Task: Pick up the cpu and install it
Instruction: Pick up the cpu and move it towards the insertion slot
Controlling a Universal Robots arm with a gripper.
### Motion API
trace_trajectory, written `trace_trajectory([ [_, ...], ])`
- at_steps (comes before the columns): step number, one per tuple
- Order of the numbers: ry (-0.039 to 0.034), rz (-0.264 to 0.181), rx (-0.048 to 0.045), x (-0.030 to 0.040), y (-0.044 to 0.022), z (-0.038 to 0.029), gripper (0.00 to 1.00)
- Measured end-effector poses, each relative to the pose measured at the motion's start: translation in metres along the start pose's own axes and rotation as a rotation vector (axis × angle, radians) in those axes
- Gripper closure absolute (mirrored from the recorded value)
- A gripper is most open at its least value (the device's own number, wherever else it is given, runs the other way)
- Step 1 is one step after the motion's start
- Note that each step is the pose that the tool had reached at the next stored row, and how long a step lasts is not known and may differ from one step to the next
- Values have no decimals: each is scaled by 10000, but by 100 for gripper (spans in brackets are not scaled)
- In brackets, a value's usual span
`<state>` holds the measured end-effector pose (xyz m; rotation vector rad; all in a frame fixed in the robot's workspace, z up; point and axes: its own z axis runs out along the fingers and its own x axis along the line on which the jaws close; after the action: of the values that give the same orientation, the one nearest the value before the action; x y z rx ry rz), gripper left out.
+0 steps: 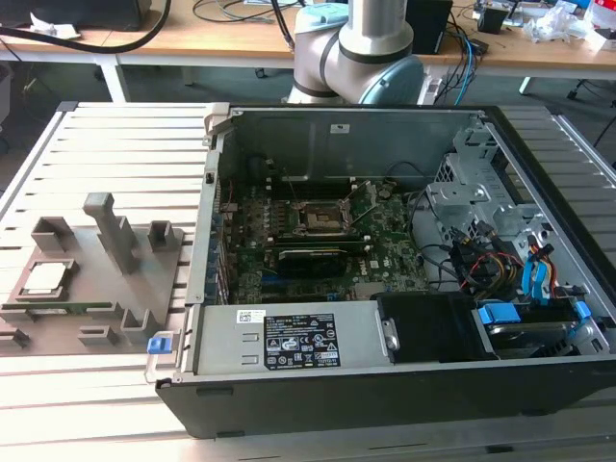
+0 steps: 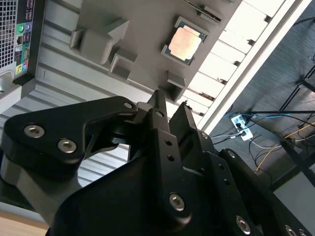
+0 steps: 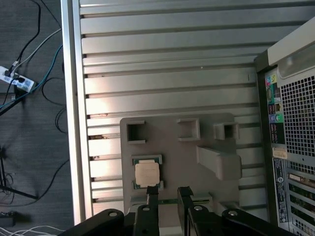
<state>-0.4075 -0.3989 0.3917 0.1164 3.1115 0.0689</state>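
Pick-up approach: the tool (image 3: 168, 195), spread and empty, hangs above the cpu (image 3: 147, 174) seated off-centre below it in the grey fixture (image 3: 172, 150), so grasping calls for centring the tool over the cpu first.

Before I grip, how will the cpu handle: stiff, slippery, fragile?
Likely stiff and light: the cpu is a thin flat square. Its smooth metal top looks slippery. Seated between the holder's ledges, it probably won't slide if pushed.
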Motion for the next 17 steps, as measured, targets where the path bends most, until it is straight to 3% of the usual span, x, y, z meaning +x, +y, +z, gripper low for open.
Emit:
trace_trajectory([
  [17,0,0,0,3,-5,120,70],
])
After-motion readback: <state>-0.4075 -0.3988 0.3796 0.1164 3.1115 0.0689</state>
